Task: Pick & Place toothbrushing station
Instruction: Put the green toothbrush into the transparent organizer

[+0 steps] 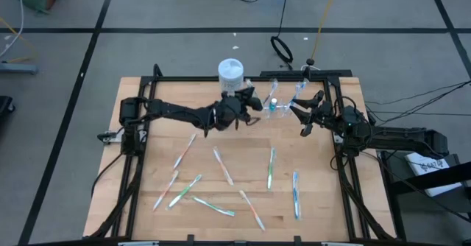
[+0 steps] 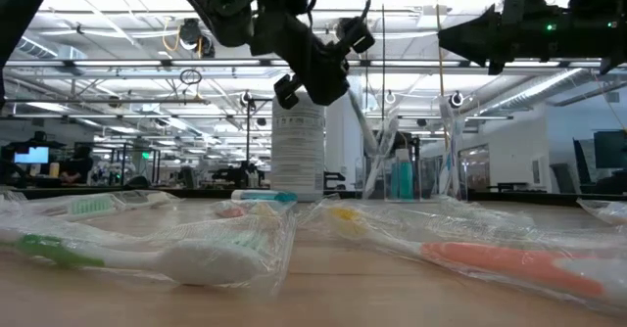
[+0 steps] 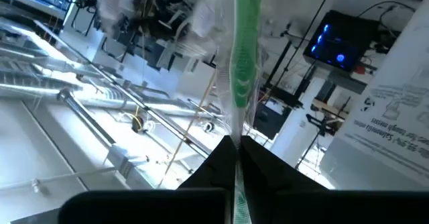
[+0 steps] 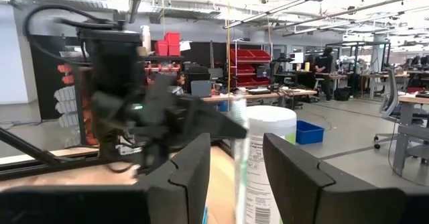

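A: Left gripper (image 1: 254,103) is up by the clear cup (image 1: 276,107), clenched on a green toothbrush (image 3: 242,56).

B: Right gripper (image 1: 302,110), fingers parted, hovers beside that cup. Other toothbrushes (image 1: 270,168) lie scattered on the table (image 1: 331,202).

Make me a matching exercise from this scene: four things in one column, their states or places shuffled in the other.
Things:
1. left tool
2. right tool
3. white cylindrical wipes canister
4. blue-accented wrapped toothbrush

States or places:
a. standing upright at the wooden table's back edge
b. open, raised above the table
c. lying flat on the table's right side
d. shut on a green-handled wrapped toothbrush

Pairs: 1-d, 2-b, 3-a, 4-c
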### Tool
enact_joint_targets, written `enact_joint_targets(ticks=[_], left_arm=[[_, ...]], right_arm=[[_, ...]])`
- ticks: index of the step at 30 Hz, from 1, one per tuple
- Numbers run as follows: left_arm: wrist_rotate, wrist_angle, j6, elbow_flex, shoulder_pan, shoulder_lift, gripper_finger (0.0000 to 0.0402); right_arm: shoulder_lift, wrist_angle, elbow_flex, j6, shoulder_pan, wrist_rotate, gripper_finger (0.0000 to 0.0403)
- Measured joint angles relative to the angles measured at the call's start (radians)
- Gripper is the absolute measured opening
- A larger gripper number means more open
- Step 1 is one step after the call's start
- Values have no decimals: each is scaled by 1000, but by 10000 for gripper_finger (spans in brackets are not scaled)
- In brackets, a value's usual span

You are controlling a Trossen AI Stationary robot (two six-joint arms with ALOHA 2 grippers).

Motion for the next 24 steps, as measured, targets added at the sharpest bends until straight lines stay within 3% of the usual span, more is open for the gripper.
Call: enact_joint_targets(ticks=[5, 9, 14, 19, 24], left_arm=[[43, 67, -9, 0, 50, 0, 16], [52, 26, -2, 0, 72, 0, 16], [171, -90, -4, 0, 79, 1, 16], [278, -99, -45, 0, 73, 1, 17], [320, -102, -128, 0, 67, 1, 17]], right_arm=[[0, 12, 0, -23, 0, 0, 130], [0, 30, 0, -80, 0, 0, 130], [0, 47, 0, -119, 0, 0, 130], [0, 59, 0, -143, 0, 1, 130], [0, 58, 0, -160, 0, 1, 130]])
